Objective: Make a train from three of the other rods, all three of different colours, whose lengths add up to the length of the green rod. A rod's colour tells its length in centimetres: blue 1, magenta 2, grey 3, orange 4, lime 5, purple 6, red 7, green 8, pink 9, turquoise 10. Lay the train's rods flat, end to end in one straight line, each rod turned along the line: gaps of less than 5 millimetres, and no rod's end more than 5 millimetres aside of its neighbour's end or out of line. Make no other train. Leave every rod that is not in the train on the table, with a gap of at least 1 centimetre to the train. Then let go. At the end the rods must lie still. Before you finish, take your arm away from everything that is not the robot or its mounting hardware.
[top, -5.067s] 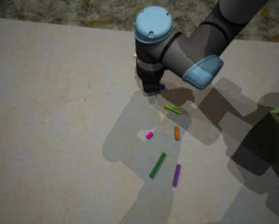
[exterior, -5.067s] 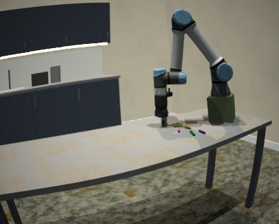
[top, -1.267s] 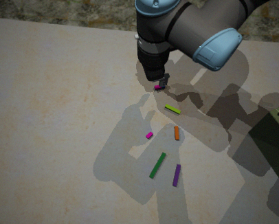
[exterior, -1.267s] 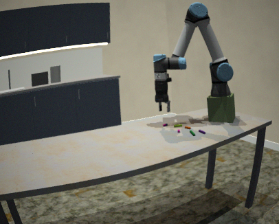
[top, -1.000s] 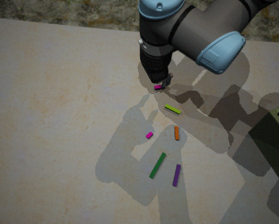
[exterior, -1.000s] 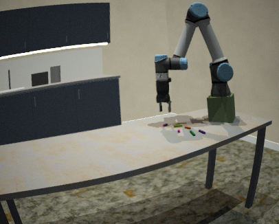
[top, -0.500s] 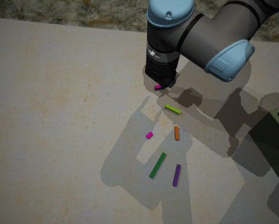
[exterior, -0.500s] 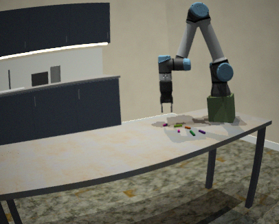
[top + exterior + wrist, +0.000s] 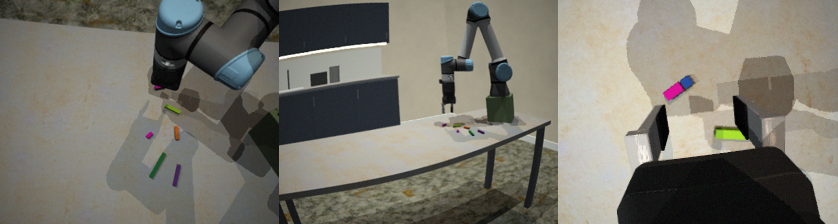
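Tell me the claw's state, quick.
Claw: open, holding nothing, above the table.

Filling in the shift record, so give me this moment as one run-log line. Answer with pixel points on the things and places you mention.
gripper (image 9: 447, 109) (image 9: 700, 114): open, above table | blue rod (image 9: 687, 82): end to end with magenta rod (image 9: 673, 91) | lime rod (image 9: 172, 109) (image 9: 456, 126) (image 9: 729, 133): apart

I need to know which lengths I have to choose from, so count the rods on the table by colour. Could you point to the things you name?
Blue rod (image 9: 687, 82): 1
Magenta rods (image 9: 149, 135) (image 9: 458, 130) (image 9: 673, 91): 2
Orange rod (image 9: 176, 132) (image 9: 466, 127): 1
Lime rod (image 9: 172, 109) (image 9: 456, 126) (image 9: 730, 133): 1
Purple rod (image 9: 176, 175) (image 9: 481, 131): 1
Green rod (image 9: 157, 165) (image 9: 471, 132): 1
Total: 7
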You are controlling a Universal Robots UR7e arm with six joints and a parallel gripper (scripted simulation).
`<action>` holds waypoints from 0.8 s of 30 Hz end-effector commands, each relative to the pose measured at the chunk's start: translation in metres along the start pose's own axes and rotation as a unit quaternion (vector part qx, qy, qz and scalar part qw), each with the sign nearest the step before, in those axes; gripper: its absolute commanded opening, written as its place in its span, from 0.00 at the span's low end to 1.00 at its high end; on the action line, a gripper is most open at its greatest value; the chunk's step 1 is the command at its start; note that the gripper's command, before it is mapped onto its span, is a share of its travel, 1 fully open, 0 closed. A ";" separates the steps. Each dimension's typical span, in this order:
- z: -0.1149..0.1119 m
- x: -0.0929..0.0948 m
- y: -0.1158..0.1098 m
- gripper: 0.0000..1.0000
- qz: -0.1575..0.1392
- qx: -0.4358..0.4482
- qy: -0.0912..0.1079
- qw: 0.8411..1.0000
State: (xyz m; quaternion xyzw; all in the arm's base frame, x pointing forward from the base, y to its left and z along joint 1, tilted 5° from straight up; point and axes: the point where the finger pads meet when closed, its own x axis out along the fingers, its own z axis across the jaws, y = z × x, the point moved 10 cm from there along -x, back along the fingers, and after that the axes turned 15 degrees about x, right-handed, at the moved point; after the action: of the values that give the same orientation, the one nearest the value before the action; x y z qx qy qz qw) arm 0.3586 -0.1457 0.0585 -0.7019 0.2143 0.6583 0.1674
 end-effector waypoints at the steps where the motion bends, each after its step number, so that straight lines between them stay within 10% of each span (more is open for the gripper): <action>1: 0.004 0.001 -0.003 1.00 0.000 -0.084 0.001 0.996; 24: 0.024 0.006 -0.018 1.00 0.000 -0.387 0.001 0.922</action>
State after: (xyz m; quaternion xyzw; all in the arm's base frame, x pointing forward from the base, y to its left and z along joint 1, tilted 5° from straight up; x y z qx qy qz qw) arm 0.3494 -0.1244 0.0511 -0.7186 -0.0083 0.6922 -0.0669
